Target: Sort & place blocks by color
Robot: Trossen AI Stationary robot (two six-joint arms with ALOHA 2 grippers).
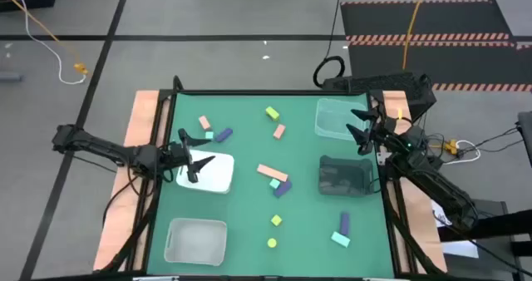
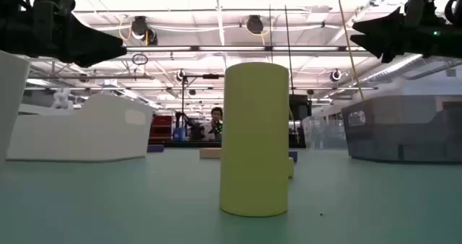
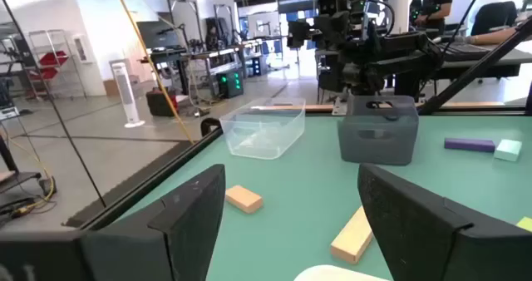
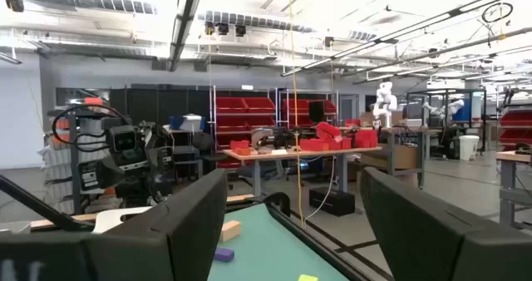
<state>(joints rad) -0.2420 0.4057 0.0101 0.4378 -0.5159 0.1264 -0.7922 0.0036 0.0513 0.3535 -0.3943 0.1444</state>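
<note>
About a dozen small blocks lie flat and scattered on the green table [image 1: 249,206]. At the far left are a pink [image 1: 204,122], a mint [image 1: 208,135] and a purple block [image 1: 224,135]. A yellow [image 1: 272,113] and a pink block [image 1: 279,131] lie at the far middle. A pink bar [image 1: 272,172], a green [image 1: 275,183] and a purple block [image 1: 283,187] sit at the centre. Two yellow pieces [image 1: 276,220] [image 1: 272,243] lie near the front. A purple [image 1: 344,223] and a mint block [image 1: 340,239] lie at the near right. My left gripper [image 1: 193,155] is open and empty above the white tray [image 1: 218,179]. My right gripper [image 1: 357,123] is open and empty above the far clear tray [image 1: 332,115].
A dark tray [image 1: 345,177] stands at the right and a second clear tray [image 1: 195,239] at the near left. In the low view a yellow cylinder [image 2: 253,139] stands upright close to the camera. A person [image 2: 215,123] shows far behind the table.
</note>
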